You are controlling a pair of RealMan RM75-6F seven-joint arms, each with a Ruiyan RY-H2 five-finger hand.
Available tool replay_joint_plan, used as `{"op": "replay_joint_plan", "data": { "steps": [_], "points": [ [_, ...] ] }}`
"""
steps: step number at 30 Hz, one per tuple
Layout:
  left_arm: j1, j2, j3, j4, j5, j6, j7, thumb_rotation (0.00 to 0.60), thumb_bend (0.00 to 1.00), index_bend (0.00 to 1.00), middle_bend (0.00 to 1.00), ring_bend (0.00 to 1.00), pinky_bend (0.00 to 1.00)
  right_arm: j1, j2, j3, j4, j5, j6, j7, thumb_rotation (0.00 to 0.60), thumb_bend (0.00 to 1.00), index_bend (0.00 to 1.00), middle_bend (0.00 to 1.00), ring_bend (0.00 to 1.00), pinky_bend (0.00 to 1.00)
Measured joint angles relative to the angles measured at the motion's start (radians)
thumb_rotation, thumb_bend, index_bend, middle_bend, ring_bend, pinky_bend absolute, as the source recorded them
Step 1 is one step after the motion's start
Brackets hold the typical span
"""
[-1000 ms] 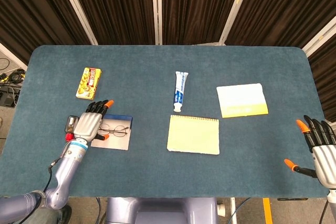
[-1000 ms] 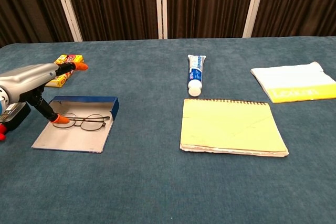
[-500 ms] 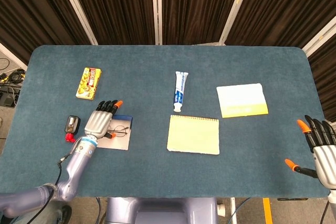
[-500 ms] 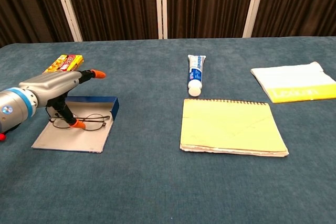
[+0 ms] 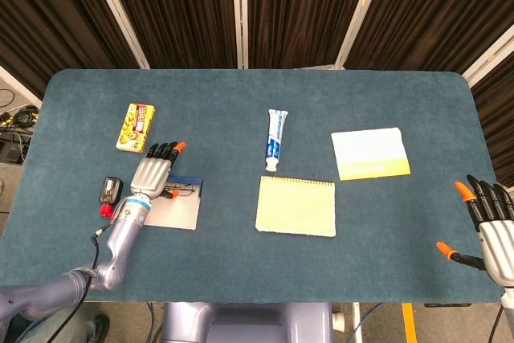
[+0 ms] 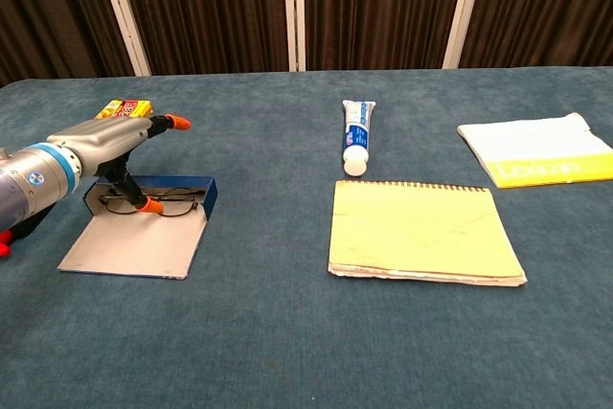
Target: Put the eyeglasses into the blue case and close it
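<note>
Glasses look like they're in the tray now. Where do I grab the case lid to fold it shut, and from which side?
Take the lid by its free near edge, coming from the robot's side with the left hand. It lies flat and open toward the robot, hinged at the blue tray where the glasses lie, so lifting that edge should swing it over them.
</note>
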Motion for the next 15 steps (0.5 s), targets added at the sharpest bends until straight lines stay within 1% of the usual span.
{"op": "replay_joint_plan", "data": {
  "steps": [7,10,15],
  "points": [
    [0.011,0.037,0.01,-0.019,0.03,0.012,-0.027,0.6,0.15,0.0,0.0,0.0,0.0,0.001,-0.002,-0.001,-0.002,0.001,-0.004,-0.006,0.6,0.0,0.0,0.0,0.0,0.0],
    [0.021,0.06,0.018,-0.046,0.036,0.017,-0.029,0.6,0.15,0.0,0.0,0.0,0.0,0.001,0.0,-0.001,-0.003,0.001,-0.002,-0.002,0.6,0.0,0.0,0.0,0.0,0.0],
    [0.048,0.114,0.031,-0.124,0.055,0.05,-0.037,0.6,0.16,0.0,0.0,0.0,0.0,-0.001,0.004,-0.001,-0.005,-0.003,0.003,0.005,0.6,0.0,0.01,0.0,0.0,0.0]
  ]
}}
